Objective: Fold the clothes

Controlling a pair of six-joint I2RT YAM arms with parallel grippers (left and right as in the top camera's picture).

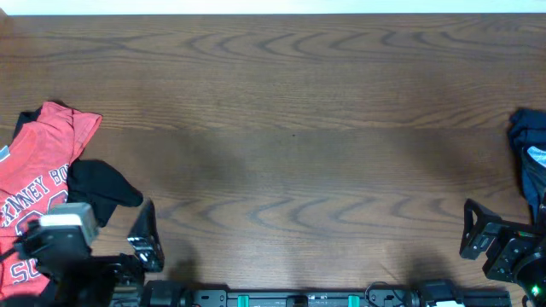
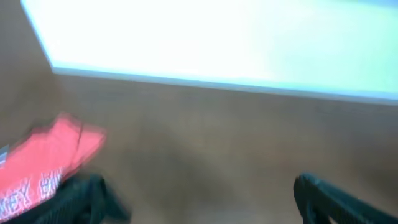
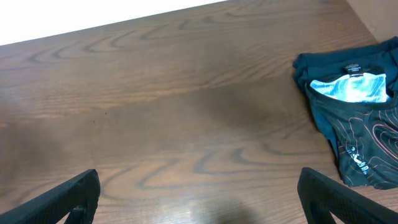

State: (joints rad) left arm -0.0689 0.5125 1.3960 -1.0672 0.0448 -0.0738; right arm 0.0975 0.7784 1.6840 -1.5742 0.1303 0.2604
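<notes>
A crumpled red T-shirt (image 1: 38, 166) with white lettering lies at the table's left edge, and a black piece (image 1: 102, 189) pokes out from its right side. The blurred left wrist view has the red T-shirt (image 2: 43, 162) at its lower left. My left gripper (image 2: 205, 202) hangs open just right of that heap, over bare wood, one finger (image 1: 145, 234) showing from above. A folded dark jersey (image 3: 357, 124) with thin orange lines lies at the right edge (image 1: 529, 145). My right gripper (image 3: 199, 196) is open and empty, left of and nearer than the jersey.
The brown wooden table (image 1: 290, 128) stretches between the two heaps. Its far edge meets a white surface (image 1: 273, 7). A black rail with green parts (image 1: 299, 298) runs along the near edge between the two arm bases.
</notes>
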